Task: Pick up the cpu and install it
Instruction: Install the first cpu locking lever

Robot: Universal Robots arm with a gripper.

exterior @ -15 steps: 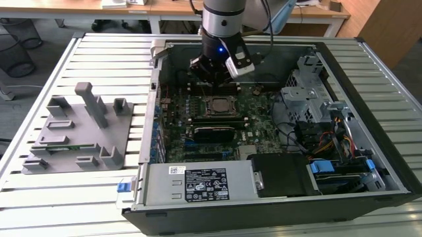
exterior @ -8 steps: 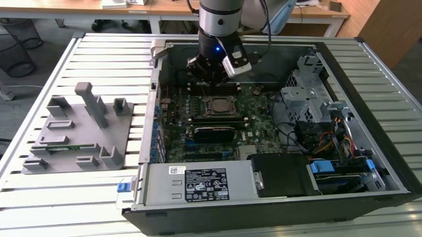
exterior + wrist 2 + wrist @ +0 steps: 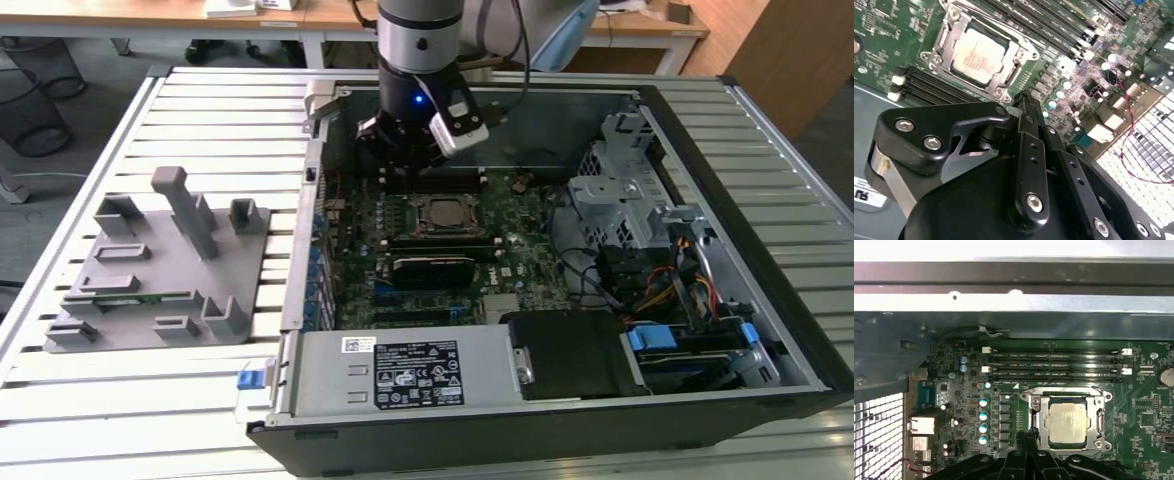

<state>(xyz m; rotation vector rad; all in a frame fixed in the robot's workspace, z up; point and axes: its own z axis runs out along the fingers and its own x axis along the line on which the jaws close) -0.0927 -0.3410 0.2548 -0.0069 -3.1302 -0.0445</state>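
My pincer (image 3: 1022,101) is pressed together, empty, poised just beside the cpu (image 3: 979,54), which sits in its socket on the motherboard (image 3: 1146,412); a slatted counter (image 3: 134,410) carries the case (image 3: 534,442).

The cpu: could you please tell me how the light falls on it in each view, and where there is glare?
In the exterior view the cpu sits dim in shade, the table far brighter; in the second wrist view its top shines pale and the grille glares white; in the first wrist view it is evenly lit, the case rim washed out.
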